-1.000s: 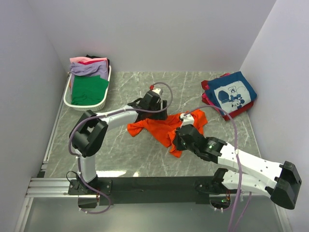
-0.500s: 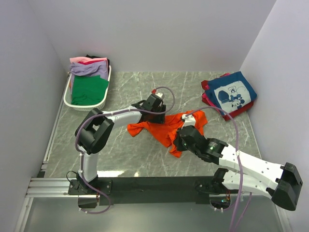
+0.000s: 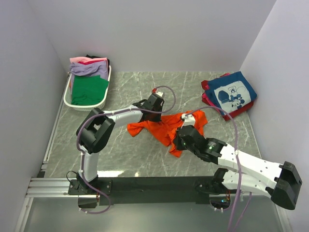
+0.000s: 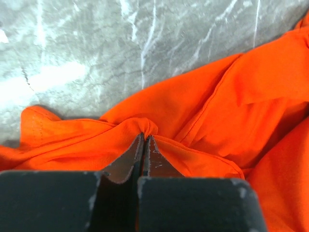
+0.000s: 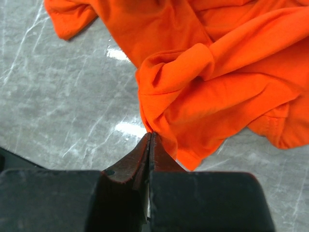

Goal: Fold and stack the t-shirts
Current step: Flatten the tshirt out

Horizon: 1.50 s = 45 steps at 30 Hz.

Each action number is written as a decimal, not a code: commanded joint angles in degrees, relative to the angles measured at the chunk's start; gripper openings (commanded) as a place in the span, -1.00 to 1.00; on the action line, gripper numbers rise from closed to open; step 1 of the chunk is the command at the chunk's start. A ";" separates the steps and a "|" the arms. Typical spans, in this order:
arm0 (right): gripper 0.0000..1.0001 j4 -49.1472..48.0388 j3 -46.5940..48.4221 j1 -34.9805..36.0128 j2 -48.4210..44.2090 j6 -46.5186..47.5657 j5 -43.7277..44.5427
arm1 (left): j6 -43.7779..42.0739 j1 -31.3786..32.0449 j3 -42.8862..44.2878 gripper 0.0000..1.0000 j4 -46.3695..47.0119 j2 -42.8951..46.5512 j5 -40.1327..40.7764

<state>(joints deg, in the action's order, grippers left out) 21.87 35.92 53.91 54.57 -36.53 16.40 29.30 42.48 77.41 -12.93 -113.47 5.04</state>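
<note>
The orange tee (image 3: 166, 126) lies crumpled in the middle of the worktop (image 3: 120, 150). The left hand (image 4: 144, 139) is clamped on a small fold at the tee's far side. The right hand (image 5: 150, 137) pinches a bunched edge at its near side. A folded navy printed tee (image 3: 231, 93) lies at far right. Other tees (image 3: 88, 77) fill the basket (image 3: 67, 99) at far left.

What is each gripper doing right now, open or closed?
Left gripper: closed on a fold of the orange t-shirt.
Right gripper: closed on the orange t-shirt's edge.
</note>
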 commanded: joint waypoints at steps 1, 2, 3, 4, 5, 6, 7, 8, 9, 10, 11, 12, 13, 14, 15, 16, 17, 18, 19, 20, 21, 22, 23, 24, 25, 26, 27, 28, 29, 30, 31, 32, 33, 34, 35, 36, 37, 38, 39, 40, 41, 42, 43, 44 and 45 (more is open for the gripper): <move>-1.00 -2.18 0.46 0.14 0.36 0.58 3.89 | -0.65 -0.03 2.84 -0.99 0.54 1.93 3.57; -1.00 -2.18 0.73 -0.12 0.54 0.85 4.33 | -0.91 -0.29 3.10 -0.99 0.36 2.63 4.10; -1.00 -2.18 1.34 -0.82 0.89 1.55 4.77 | -1.00 -0.90 3.28 -0.99 0.01 3.25 4.71; -1.00 -2.09 1.69 -1.17 1.07 1.99 5.82 | -1.26 -1.17 3.36 -0.99 0.01 5.00 4.98; -1.00 -2.18 2.13 -1.61 1.16 2.51 6.18 | -1.52 -2.13 3.10 -0.99 -0.17 5.97 5.33; -1.00 -2.35 2.48 -2.14 1.24 3.65 6.62 | -1.70 -2.66 2.93 -0.99 -0.17 7.02 5.94; -1.00 -2.53 3.44 -3.53 1.24 4.27 7.06 | -1.79 -3.27 2.58 -0.99 -0.08 9.30 6.12; -1.00 -3.05 3.89 -4.59 1.24 4.97 7.06 | -1.79 -3.98 2.05 -0.99 0.01 10.54 6.21; -1.00 -4.19 4.94 -5.73 1.42 6.55 6.80 | -1.70 -5.72 1.79 -0.99 0.10 12.81 5.86; -1.00 -4.81 5.64 -7.14 1.51 7.26 6.36 | -1.70 -6.61 1.70 -0.99 0.27 13.88 5.60; -1.00 -5.51 6.35 -10.55 1.77 7.88 5.23 | -1.61 -7.66 2.04 -0.99 0.45 14.76 4.99; -1.00 -7.35 7.14 -11.88 2.47 9.19 4.35 | -1.61 -9.76 2.39 -0.99 0.19 15.55 4.55; -1.00 -8.32 9.15 -13.73 2.91 9.90 3.56 | -1.61 -10.74 2.92 -0.99 0.10 16.69 3.50; -1.00 -9.81 10.47 -15.75 3.52 10.77 3.03 | -1.87 -12.40 4.49 -0.99 -0.51 17.22 3.40; -1.00 -10.00 14.05 -16.55 5.18 12.78 3.63 | -2.14 -13.20 5.38 -0.99 -1.13 18.19 3.31; -1.00 -9.74 16.35 -17.17 6.24 14.02 4.51 | -2.49 -13.99 6.34 -0.99 -1.57 18.81 3.57; -1.00 -8.61 18.98 -17.61 8.34 15.34 7.12 | -2.75 -15.31 8.18 -0.99 -2.53 19.42 3.66; -1.00 -8.16 23.71 -17.79 9.06 17.79 8.37 | -2.93 -16.02 8.98 -0.99 -2.71 21.17 3.84; -1.00 -7.90 25.84 -17.96 9.59 19.03 9.34 | -3.19 -16.63 9.95 -0.99 -2.80 22.32 4.36; -1.00 -8.33 27.61 -18.05 9.86 20.17 10.22 | -3.37 -17.60 10.13 -0.99 -2.63 23.72 4.80; -1.00 -8.68 30.49 -18.75 9.86 22.10 10.84 | -3.37 -18.04 10.13 -0.99 -1.93 24.95 4.98; -1.00 -8.95 31.74 -19.10 9.51 22.90 11.10 | -3.63 -18.39 10.22 -0.99 -1.93 27.40 5.16; -1.00 -8.95 32.97 -19.28 8.98 23.69 11.37 | -3.98 -18.83 10.83 -0.99 -2.10 28.47 5.42; -1.00 -8.77 35.25 -19.63 8.72 25.18 12.24 | -4.33 -18.92 11.18 -0.99 -2.88 30.31 5.51; -1.00 -8.51 36.40 -19.72 8.37 25.98 12.94 | -4.60 -18.92 11.54 -0.99 -3.24 31.11 5.68; -1.00 -7.90 37.46 -19.63 7.49 27.55 13.47 | -5.12 -18.92 11.89 -0.99 -3.50 31.99 5.51; -1.00 -7.63 39.12 -19.63 6.79 28.26 13.83 | -5.48 -18.92 11.89 -0.99 -3.68 34.00 5.25; -1.00 -7.46 39.66 -19.72 6.17 28.88 14.09 | -5.92 -18.92 11.63 -0.99 -3.77 35.15 4.38; -1.00 -7.37 40.10 -19.63 4.43 29.41 14.18 | -6.09 -18.92 11.71 -0.99 -4.03 36.12 3.32; -1.00 -7.10 40.89 -19.63 3.45 30.37 14.18 | -6.18 -18.92 11.98 -0.99 -5.17 38.13 0.70; -1.00 -6.84 41.16 -19.63 2.40 30.73 14.53 | -5.92 -18.92 12.24 -0.99 -5.79 39.28 -0.37; -1.00 -6.06 41.59 -19.63 0.13 30.99 14.71 | -5.49 -18.92 12.59 -0.99 -6.14 40.60 -1.95; -1.00 -5.79 42.03 -19.63 -1.12 31.26 14.97 | -5.31 -18.84 12.51 -0.99 -6.32 43.31 -3.01; -1.00 -5.52 42.12 -19.63 -2.35 31.52 15.23 | -5.04 -18.75 12.24 -0.99 -6.49 44.64 -3.63; -1.00 -5.17 42.21 -19.63 -4.62 31.70 15.24 | -5.04 -18.31 11.98 -0.99 -6.84 45.87 -3.37; -1.00 -4.82 42.56 -19.63 -5.77 32.13 14.98 | -5.22 -18.22 11.98 -0.99 -7.37 47.88 -3.11; -1.00 -4.47 42.83 -19.63 -6.74 32.40 14.71 | -5.30 -18.05 12.07 -0.99 -7.90 48.86 -2.76; -1.00 -3.60 43.18 -19.55 -8.15 32.49 13.84 | -5.65 -17.78 12.41 -0.99 -9.29 49.57 -2.75; -1.00 -3.06 44.22 -19.54 -8.77 32.75 13.57 | -5.83 -17.52 12.68 -0.99 -9.92 50.53 -3.10; -1.00 -2.54 44.93 -19.54 -9.21 32.75 13.39 | -6.35 -17.26 13.38 -0.99 -10.53 50.89 -3.28; -1.00 -1.31 45.55 -19.54 -10.08 32.93 13.22 | -6.53 -16.56 13.91 -0.99 -12.02 51.15 -2.93; -1.00 -0.95 46.86 -19.46 -10.44 33.10 13.04 | -6.62 -16.03 14.52 -0.99 -12.55 51.42 -2.49; -1.00 -0.60 47.39 -19.54 -10.71 33.11 12.78 | -6.80 -15.68 14.96 -1.00 -13.08 51.59 -1.53; -1.00 -0.16 47.83 -19.46 -11.23 33.28 12.60 | -6.89 -14.89 15.14 -0.99 -13.26 51.86 -1.09; -1.00 -0.07 48.27 -19.54 -11.50 33.46 12.34 | -6.80 -14.71 14.97 -0.99 -12.91 52.56 -0.82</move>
<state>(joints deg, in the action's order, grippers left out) 20.64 81.17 34.70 44.77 -5.30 27.40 24.23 26.94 90.52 -24.58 -61.84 1.21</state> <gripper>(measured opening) 0.006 0.013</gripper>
